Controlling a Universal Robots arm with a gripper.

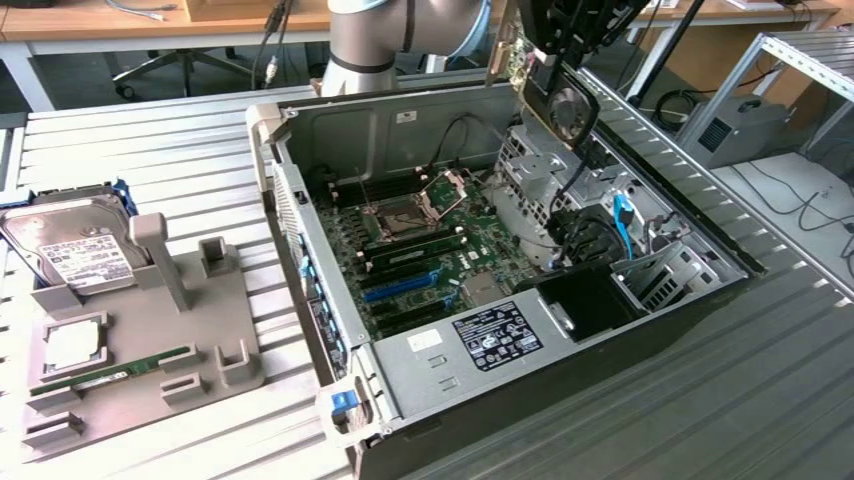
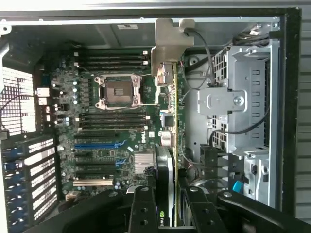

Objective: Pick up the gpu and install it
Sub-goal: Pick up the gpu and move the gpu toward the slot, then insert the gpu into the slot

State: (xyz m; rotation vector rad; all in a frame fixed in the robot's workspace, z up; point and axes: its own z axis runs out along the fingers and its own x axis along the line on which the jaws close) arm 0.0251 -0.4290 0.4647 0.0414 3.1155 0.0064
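The gpu [image 1: 567, 105], a green card with a round black fan, hangs upright above the far right side of the open computer case [image 1: 441, 365]. My gripper [image 1: 571, 55] is shut on its upper edge. In the wrist view the gpu [image 2: 165, 170] appears edge-on between my two black fingers [image 2: 143, 208], with its metal bracket [image 2: 170, 39] at the far end. My gripper [image 2: 171, 196] holds it well above the motherboard [image 2: 112, 126], over the strip between the board and the drive cage. The blue and black expansion slots [image 2: 99, 144] lie off to one side of the card.
The silver drive cage [image 1: 534, 190] and loose cables [image 1: 621, 225] fill the case's right half. On the exterior view's left, a grey fixture [image 1: 200, 330] carries a hard drive [image 1: 74, 250], a memory stick [image 1: 120, 368] and a square chip [image 1: 74, 340]. The arm's base [image 1: 367, 40] stands behind the case.
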